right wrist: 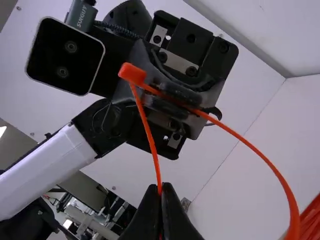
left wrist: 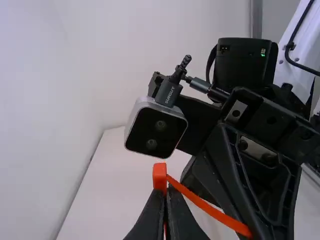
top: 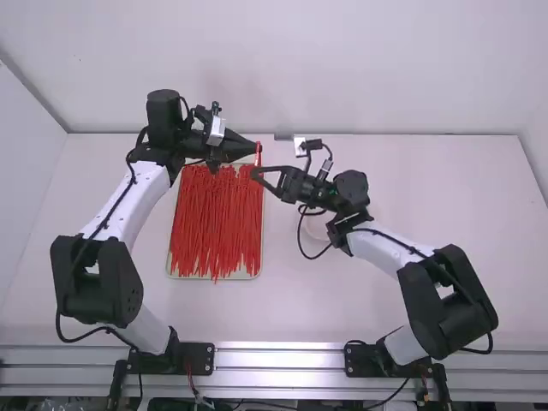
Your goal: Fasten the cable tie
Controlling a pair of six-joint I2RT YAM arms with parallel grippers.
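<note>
Up over the far part of the white, matte tabletop [top: 428, 197], held between two black pincers: a single cable tie [right wrist: 151, 145], thin, flat, glossy red-orange plastic. Pressed together on the strap right under the small blocky head [left wrist: 159, 175], the left pincer [left wrist: 165, 202], its tapered tips closed into a narrow wedge. Likewise pinched on the tie, the right pincer [right wrist: 161, 192], gripping a straight, ribbon-thin stretch running down from that head. From the other side of the left pincer, a second stretch of the same strap, bowing out in a broad, smooth arc. Impossible to tell whether threaded through the head or only laid against it.

From the high view, both pincers tip to tip and nearly touching, the left just beyond the right, above the far right corner of the pile. Below them, a thick heap of loose ties [top: 216, 223] in the same red, long and straight, lying mostly parallel like a fringe. Under the heap, a pale rectangular board [top: 248, 274] with rounded corners, flat on the tabletop.

On each wrist, a small boxy camera [left wrist: 155, 131]: grey casing, dark glassy face, two round lenses, a ribbed black plug on top. Behind the pincers, smooth white arm links [top: 128, 201] and black cylindrical joints.
</note>
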